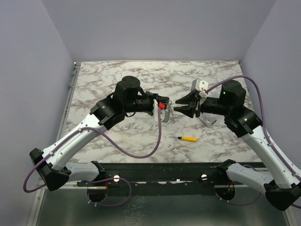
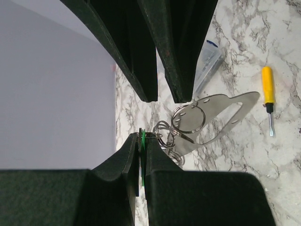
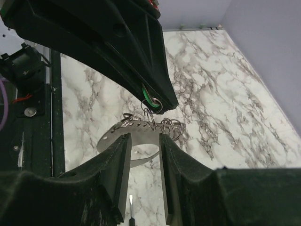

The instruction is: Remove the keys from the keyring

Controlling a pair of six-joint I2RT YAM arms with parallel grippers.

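Note:
My left gripper is shut on the small green-headed key, held edge-on above the table. From the key hang thin split rings and the keyring's flat silvery plate with holes. In the top view the keyring hangs below the left gripper. My right gripper faces it, open and empty. In the right wrist view its fingers stand apart just short of the plate and rings, with the green key above. I cannot make out any other keys.
A yellow-handled screwdriver lies on the marble table near the front; it also shows in the left wrist view. A clear plastic box lies under the right wrist and shows in the left wrist view. Walls close in the left, right and back.

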